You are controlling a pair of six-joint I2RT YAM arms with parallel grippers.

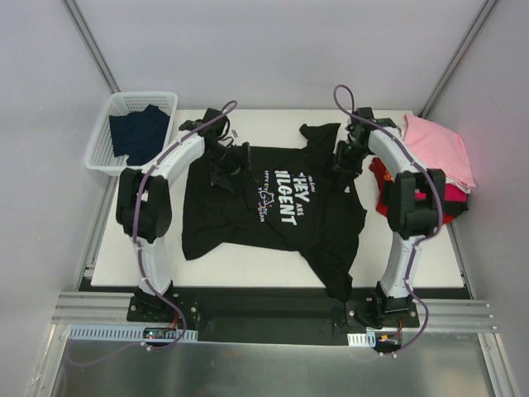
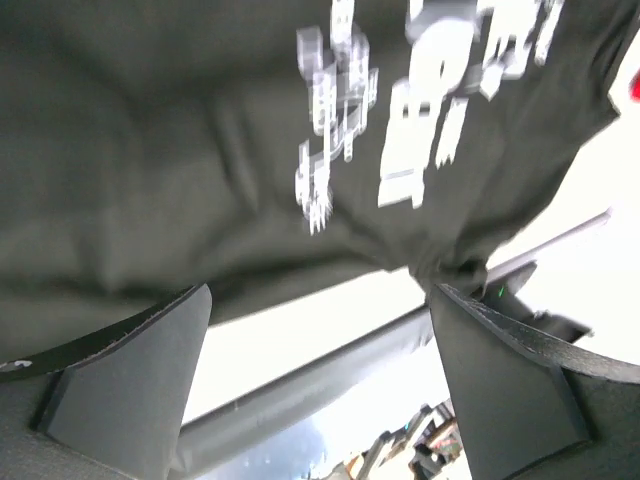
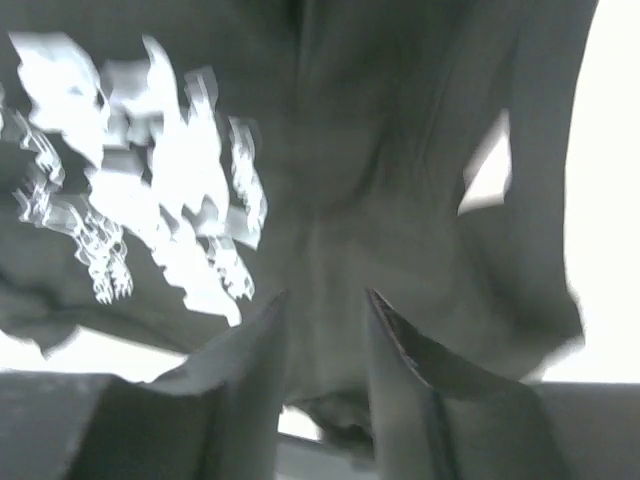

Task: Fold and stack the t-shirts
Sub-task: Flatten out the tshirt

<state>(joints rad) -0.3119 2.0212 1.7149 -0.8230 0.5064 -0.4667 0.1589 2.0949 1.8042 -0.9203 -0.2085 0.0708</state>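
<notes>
While blur smears black t-shirt, left jaws wide, empty, right jaws slightly parted.

Black lettered t-shirt, spread flat, rumpled

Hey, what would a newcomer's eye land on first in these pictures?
The black tee with bold white lettering, spread crumpled across the middle of the table. Then the pink and red pile at the right edge, and the white basket holding a navy shirt at far left.
</notes>
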